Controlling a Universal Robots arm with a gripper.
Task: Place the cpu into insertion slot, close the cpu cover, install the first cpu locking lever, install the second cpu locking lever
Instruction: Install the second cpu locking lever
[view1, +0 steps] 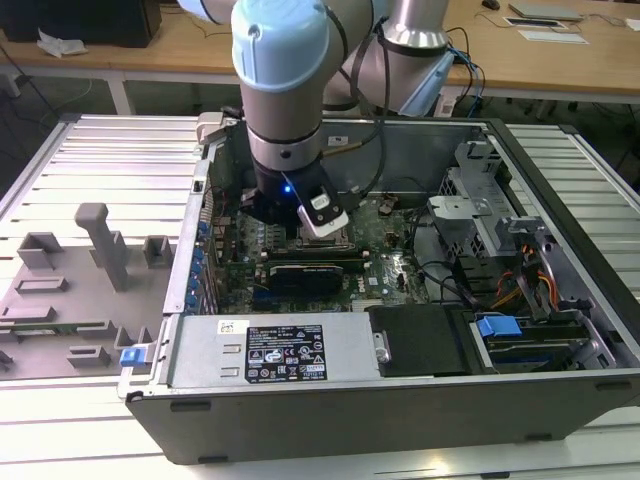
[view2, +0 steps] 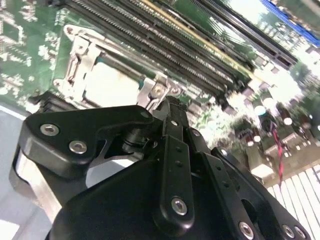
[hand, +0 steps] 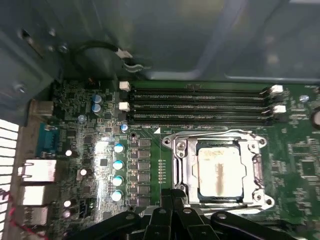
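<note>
On the exterior view's left, grey fixture blocks stand on the ribbed metal worktop, beside the open computer case. The arm's end effector reaches down inside that case, over the green motherboard. In the first wrist view, the cpu lies seated in the insertion slot, just beside the long black memory slots; its silvery-grey top is square and flat, with a brownish smear down the middle. The cpu cover, a thin shiny metal frame, lies closed around the chip. The end effector sits at the socket's edge, fingers drawn together, holding nothing visible.
</note>
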